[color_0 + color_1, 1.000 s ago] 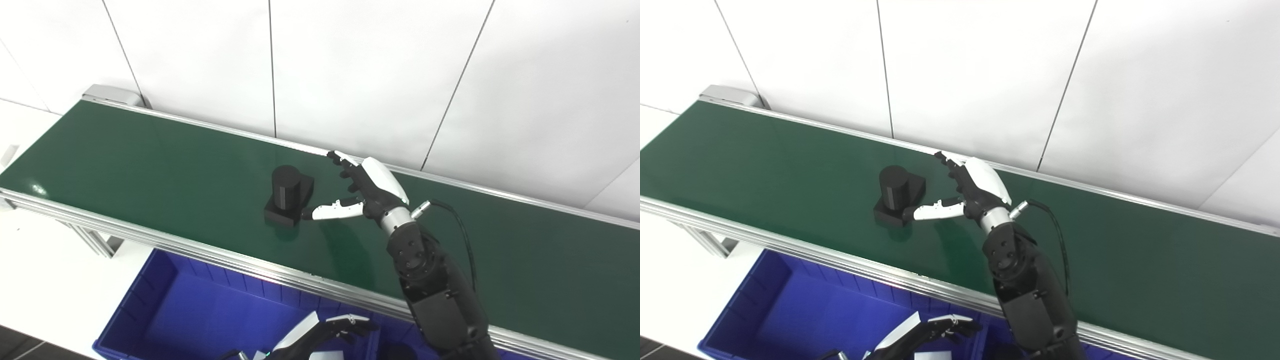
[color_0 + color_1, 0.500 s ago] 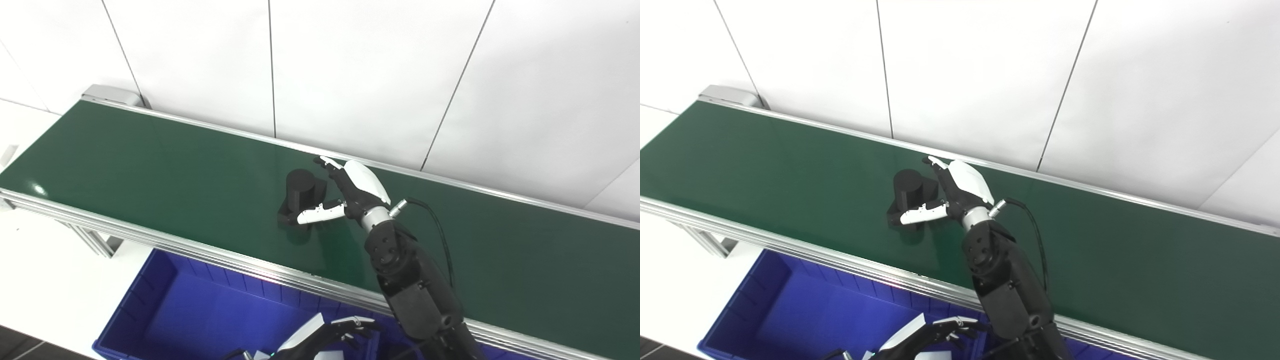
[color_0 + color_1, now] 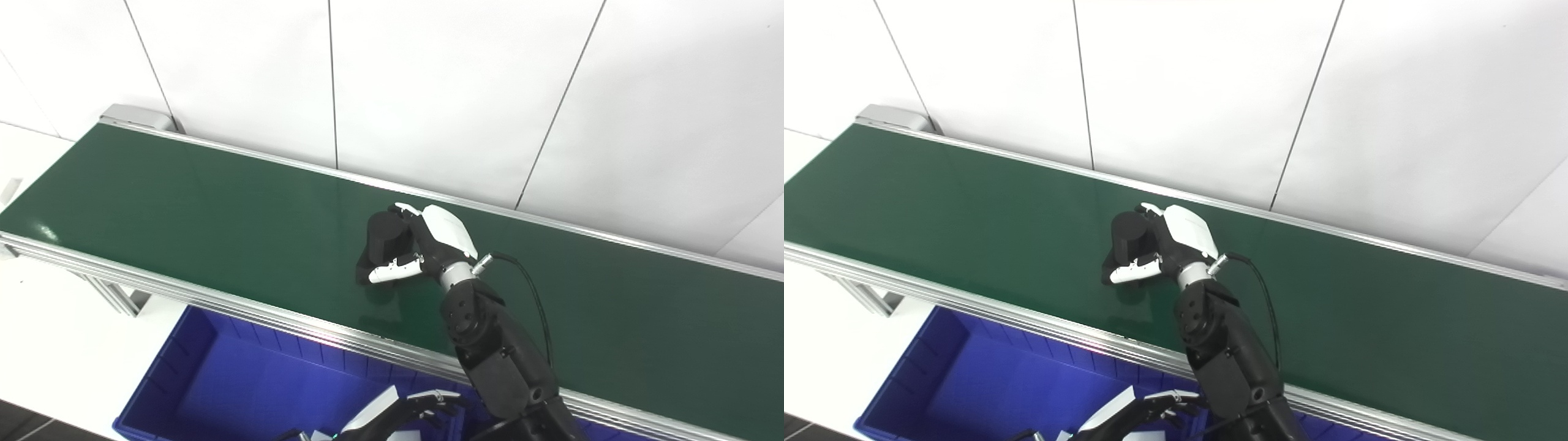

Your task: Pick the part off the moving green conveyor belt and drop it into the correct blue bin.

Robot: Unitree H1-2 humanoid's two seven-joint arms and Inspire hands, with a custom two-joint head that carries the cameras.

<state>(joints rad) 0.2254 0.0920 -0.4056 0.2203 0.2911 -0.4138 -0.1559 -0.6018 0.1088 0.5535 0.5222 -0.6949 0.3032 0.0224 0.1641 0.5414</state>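
Black part (image 3: 384, 236) inside open right hand (image 3: 438, 242) mid-belt (image 3: 184, 208), clear of both rails; left hand (image 3: 398, 416) low over blue bin (image 3: 202, 380), fingers spread, empty.

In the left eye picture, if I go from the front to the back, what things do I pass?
Left hand over the blue bin → silver belt rail → right hand open around the black part, on the green belt → white wall.
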